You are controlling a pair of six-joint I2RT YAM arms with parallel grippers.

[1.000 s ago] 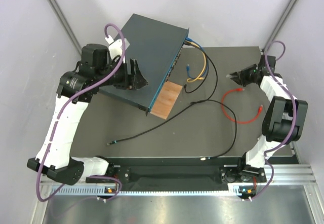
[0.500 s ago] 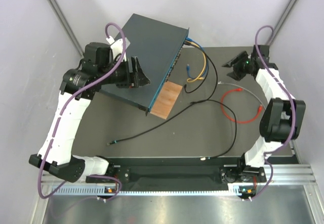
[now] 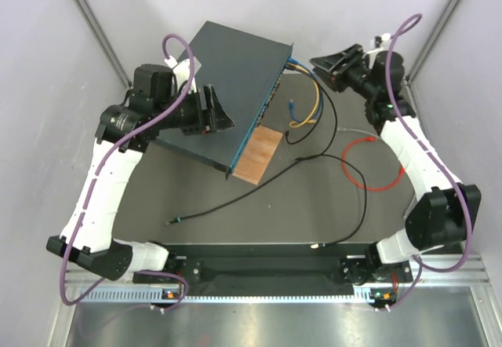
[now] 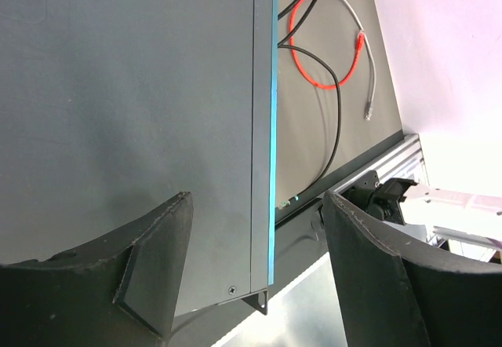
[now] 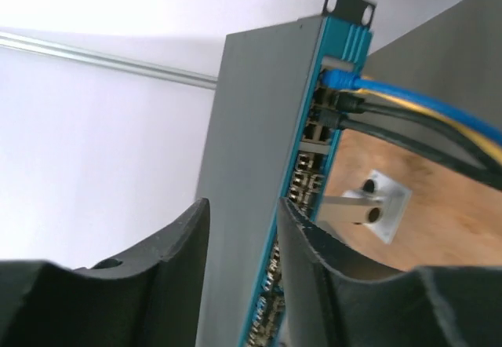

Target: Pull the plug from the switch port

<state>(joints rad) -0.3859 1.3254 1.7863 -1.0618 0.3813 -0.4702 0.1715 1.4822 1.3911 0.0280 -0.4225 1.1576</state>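
The switch (image 3: 227, 76), a flat dark blue-grey box, lies tilted at the back left, its port face turned right. A blue plug (image 5: 342, 79) and black plugs (image 5: 339, 110) sit in ports at its far end, and their cables (image 3: 304, 71) run out onto the table. My right gripper (image 3: 323, 72) hovers just right of those plugs, open, with nothing between its jaws. In the right wrist view this gripper (image 5: 244, 206) points at the port face (image 5: 302, 182). My left gripper (image 3: 223, 113) stands open over the switch top, and in the left wrist view it (image 4: 257, 198) straddles the blue edge (image 4: 274, 166).
A brown board (image 3: 257, 153) with a metal bracket (image 5: 369, 206) lies under the switch's near corner. A red cable (image 3: 369, 170) and a grey cable (image 3: 357, 129) lie at the right. A loose black cable (image 3: 235, 202) crosses the middle. Walls close in on both sides.
My right arm has swung from beside the red cable up and left to the switch's far end. A grey cable now lies where it was. The left arm has barely moved.
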